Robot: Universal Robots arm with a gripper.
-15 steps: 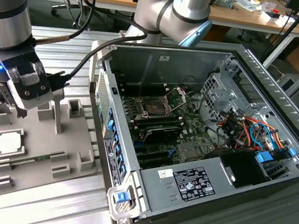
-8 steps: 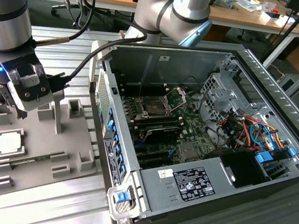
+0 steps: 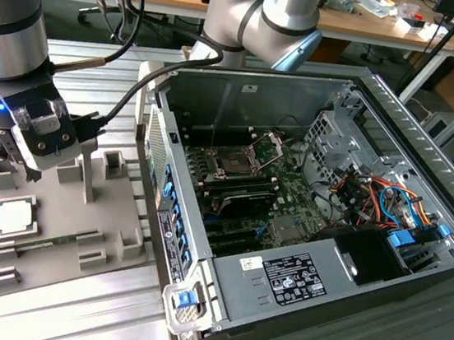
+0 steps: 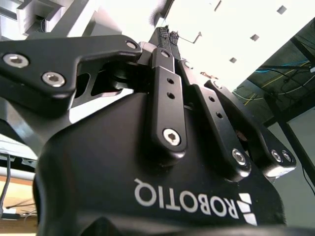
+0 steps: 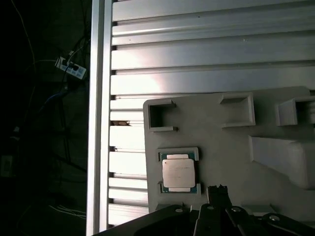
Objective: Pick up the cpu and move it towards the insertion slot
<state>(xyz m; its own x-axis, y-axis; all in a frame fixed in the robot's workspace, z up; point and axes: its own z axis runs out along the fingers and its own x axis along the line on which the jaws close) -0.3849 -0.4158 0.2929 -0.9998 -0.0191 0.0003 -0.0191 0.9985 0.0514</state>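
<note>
The cpu (image 3: 12,217) is a small silvery square chip lying flat in a recess of the grey fixture plate (image 3: 63,224), at the exterior view's left. My gripper (image 3: 22,168) hangs just above the plate, close over the cpu and apart from it. In the first wrist view the cpu (image 5: 178,173) lies beside the tips of my gripper (image 5: 217,189). The second wrist view shows my gripper (image 4: 166,33) with its fingers drawn together and nothing between them. The insertion slot (image 3: 236,161) sits inside the open computer case, its silver bracket (image 3: 268,146) hinged up.
The open computer case (image 3: 302,229) takes up the exterior view's middle and right, with cables and drives inside. The fixture plate (image 5: 221,132) carries raised blocks and posts (image 3: 87,165). It rests on a ribbed aluminium table (image 5: 197,59). Desks stand behind.
</note>
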